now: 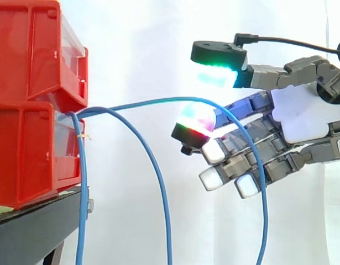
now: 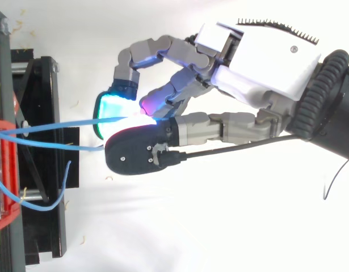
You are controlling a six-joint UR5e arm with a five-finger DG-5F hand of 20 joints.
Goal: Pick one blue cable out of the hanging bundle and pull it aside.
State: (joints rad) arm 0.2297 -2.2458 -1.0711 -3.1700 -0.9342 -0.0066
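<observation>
One blue cable [image 1: 153, 101] leaves the gap between the stacked red bins [image 1: 26, 149], arcs away from them over a glowing fingertip [image 1: 197, 118], then drops. The hand [image 1: 299, 118] reaches toward the bins with bent fingers. Two other cables [image 1: 83, 182] hang nearer the bins.

My hand [image 2: 265, 56] wears a white, boxy shell with a small dark dot on its back. My fingers [image 1: 269, 149] are chains of grey metal links with darker joints. Their pads [image 1: 214, 150] are thick and rounded: several glow white, one green to cyan, one magenta over red. Two tips sit in black housings [image 2: 137, 153]; a thin black lead [image 2: 219, 150] plugs into one. My wrist [image 2: 339, 133] is black.
</observation>
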